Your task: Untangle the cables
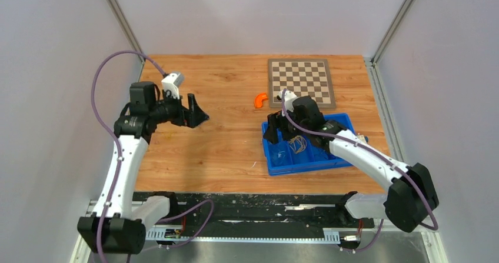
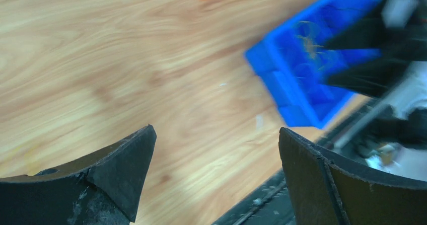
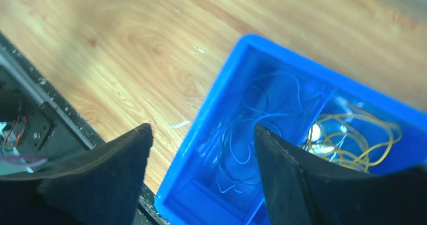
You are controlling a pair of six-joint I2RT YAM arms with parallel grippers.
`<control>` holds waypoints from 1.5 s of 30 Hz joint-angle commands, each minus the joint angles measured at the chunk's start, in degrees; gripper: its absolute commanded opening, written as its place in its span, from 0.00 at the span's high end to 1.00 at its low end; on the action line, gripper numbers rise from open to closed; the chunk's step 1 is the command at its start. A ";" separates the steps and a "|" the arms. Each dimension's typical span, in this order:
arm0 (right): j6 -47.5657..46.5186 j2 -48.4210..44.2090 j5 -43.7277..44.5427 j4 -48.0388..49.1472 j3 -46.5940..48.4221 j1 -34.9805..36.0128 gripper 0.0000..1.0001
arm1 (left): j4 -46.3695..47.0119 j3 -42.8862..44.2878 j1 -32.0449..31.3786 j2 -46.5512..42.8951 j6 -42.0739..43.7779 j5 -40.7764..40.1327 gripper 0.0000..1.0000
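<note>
Wooden table point(image 1: 223, 98) carries blue bin point(image 1: 300, 167), chessboard point(image 1: 300, 77) behind it, orange piece point(image 1: 259, 100), maybe plastic.

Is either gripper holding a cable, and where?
Nothing held. Left gripper and right gripper are open, empty; the cables lie loose in the blue bin.

The bin point(image 1: 306, 165) is showing bright blue, with yellow cables point(image 3: 360, 149) and pale blue cables point(image 3: 246, 129) inside. The table point(image 1: 218, 139) is showing orange-brown wood grain. The board point(image 1: 300, 80) is showing brown-and-cream checks, the piece point(image 1: 259, 100) orange. Lilac hoses point(image 1: 93, 95) are contrasting with white arms point(image 1: 126, 163).
</note>
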 commanded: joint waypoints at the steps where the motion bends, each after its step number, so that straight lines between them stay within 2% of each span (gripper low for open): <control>1: -11.35 -5.52 -7.01 -0.45 5.05 0.25 0.16 | -16.13 4.52 12.43 9.62 20.46 -3.84 0.00; 2: -13.03 -6.10 -7.94 -0.96 5.31 0.21 0.11 | -17.22 4.68 17.37 11.23 25.47 -4.29 0.00; 4: -18.98 -6.96 -10.03 -2.19 5.88 0.12 0.01 | -18.68 4.86 22.74 16.17 31.54 -7.32 0.00; 6: -22.43 -7.52 -11.85 -2.69 5.97 0.00 0.00 | -17.59 4.36 25.45 20.91 36.02 -12.50 0.00; 8: -23.96 -7.59 -13.86 -2.91 6.24 0.05 0.00 | -14.94 3.52 26.68 25.28 38.99 -17.60 0.00; 12: -25.50 -6.57 -15.94 -2.90 7.49 -0.05 0.00 | -9.08 3.02 26.67 34.41 45.08 -20.31 0.02; 14: -26.01 -5.87 -17.03 -2.94 8.38 -0.12 0.00 | -8.84 3.57 25.82 40.13 47.18 -19.62 0.10; 15: -26.18 -5.41 -17.71 -2.85 8.82 -0.21 0.00 | -9.27 4.39 24.87 41.42 48.26 -18.95 0.22; 16: -26.37 -4.89 -18.47 -2.82 9.39 -0.24 0.00 | -10.65 4.83 24.22 43.65 48.63 -17.65 0.29; 17: -26.29 -4.23 -19.07 -2.81 9.97 -0.22 0.00 | -11.36 5.43 22.52 44.46 49.02 -17.17 0.47; 18: -26.18 -3.31 -19.51 -2.78 10.49 -0.28 0.00 | -12.49 5.62 21.54 45.39 49.10 -16.50 0.56; 19: -26.16 -2.71 -20.23 -2.77 11.09 -0.30 0.00 | -12.72 5.56 19.59 45.46 48.98 -16.11 0.74; 21: -25.94 -1.48 -21.65 -2.35 12.09 -0.30 0.02 | -13.64 4.92 16.69 43.71 49.03 -12.86 0.94; 23: -25.63 -0.63 -23.62 -1.42 12.71 -0.30 0.04 | -15.03 4.07 14.01 39.81 48.48 -6.73 1.00; 27: -24.25 0.85 -28.70 2.05 12.89 -0.30 0.07 | -20.50 3.68 8.90 28.23 47.76 11.08 1.00; 31: -20.27 2.99 -33.31 8.14 12.51 0.06 0.09 | -23.30 4.40 4.60 20.03 47.53 22.49 1.00; 35: -14.36 4.55 -37.75 15.44 13.24 1.43 0.07 | -22.71 5.23 0.96 15.09 45.03 28.36 1.00; 38: -11.10 6.02 -38.65 17.78 15.03 3.28 0.00 | -21.30 5.44 -1.53 12.86 42.28 31.02 1.00; 45: -10.06 10.80 -37.76 20.94 20.58 7.74 0.04 | -16.41 4.68 -5.13 9.58 37.31 35.21 1.00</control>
